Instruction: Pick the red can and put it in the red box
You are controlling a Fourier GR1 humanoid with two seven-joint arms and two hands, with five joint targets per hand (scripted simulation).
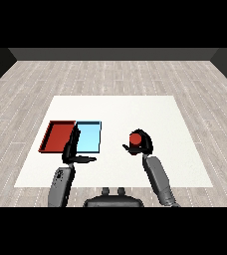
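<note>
Two trays (pixel 56 135) (pixel 93 130) left | left hand (pixel 71 149) overlapping | right hand (pixel 144 144) seemingly holds red can (pixel 135 138)

I see the red can (pixel 135 138) upright inside my right hand (pixel 144 145), fingers curled round it. The red tray (pixel 52 139) lies flat, well apart, far to that hand's left.
</note>
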